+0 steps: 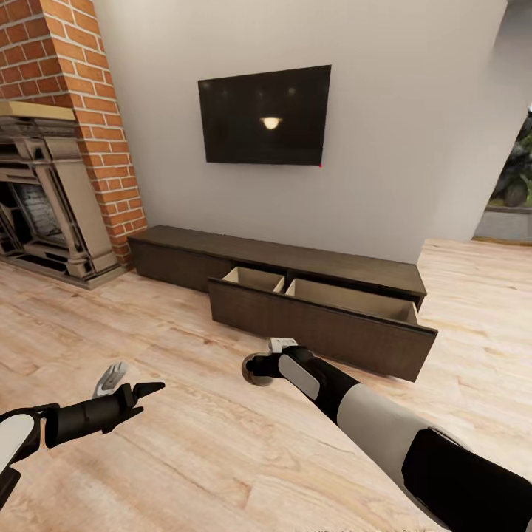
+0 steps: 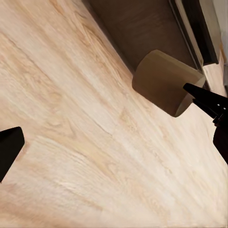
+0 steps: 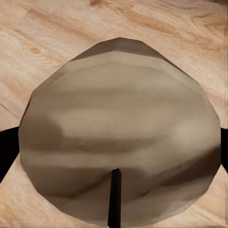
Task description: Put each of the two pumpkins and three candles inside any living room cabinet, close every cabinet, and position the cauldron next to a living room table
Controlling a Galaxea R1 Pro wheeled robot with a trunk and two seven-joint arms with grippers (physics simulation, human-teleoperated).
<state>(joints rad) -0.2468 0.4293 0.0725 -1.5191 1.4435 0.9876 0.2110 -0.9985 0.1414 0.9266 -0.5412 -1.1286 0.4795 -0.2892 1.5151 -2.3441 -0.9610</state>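
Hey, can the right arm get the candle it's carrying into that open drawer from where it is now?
Probably yes. The right gripper holds the candle above bare floor, and the cabinet's open drawer lies just ahead with nothing between, though it must lift over the front panel.

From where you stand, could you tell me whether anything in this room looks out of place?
Yes: the cabinet under the TV stands open, its long front panel pulled out over the plank floor so the pale compartments show. A candle sits clamped in the right gripper; the left gripper is open.
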